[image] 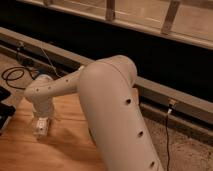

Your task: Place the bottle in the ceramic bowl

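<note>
My fingers [40, 128] hang low on the left, under my wrist, pointing down at the wood surface [65, 150]. They are spread wide and pinch nothing that I can see. I think the bottle is right below them, but I cannot pick it out from my own pale parts, so I cannot tell which way it lies. My big arm [117, 110] fills the middle. I see no bowl; it may be hidden.
</note>
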